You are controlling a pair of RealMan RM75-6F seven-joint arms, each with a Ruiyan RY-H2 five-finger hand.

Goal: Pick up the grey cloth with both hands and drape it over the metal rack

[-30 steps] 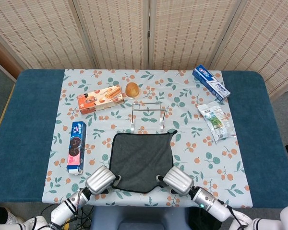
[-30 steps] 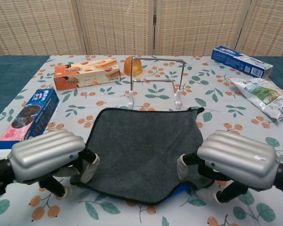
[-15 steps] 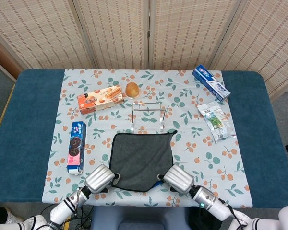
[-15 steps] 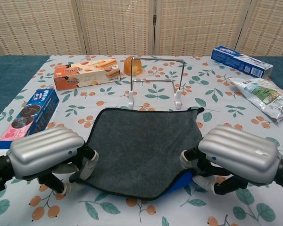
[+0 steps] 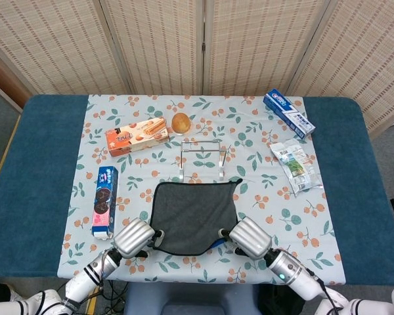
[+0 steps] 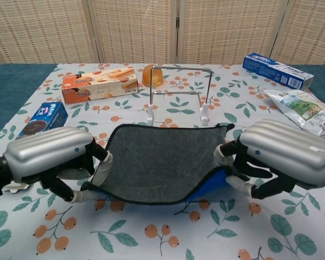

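The grey cloth (image 5: 194, 215) (image 6: 162, 160) has a blue underside; its near edge hangs raised off the table while its far edge lies flat in front of the metal rack (image 5: 201, 157) (image 6: 177, 95). My left hand (image 5: 134, 237) (image 6: 51, 161) pinches the cloth's near left corner. My right hand (image 5: 249, 237) (image 6: 284, 153) pinches the near right corner. Both hands are at the table's front edge, below the rack in the head view.
An orange biscuit box (image 5: 137, 136) and a round orange object (image 5: 180, 123) lie behind the rack to the left. A blue cookie box (image 5: 105, 200) sits at left, a toothpaste box (image 5: 288, 113) and a snack bag (image 5: 295, 166) at right.
Both hands have risen with the cloth's near corners, lifting its front edge off the table and showing the blue underside. The cloth's near edge has moved toward the rack.
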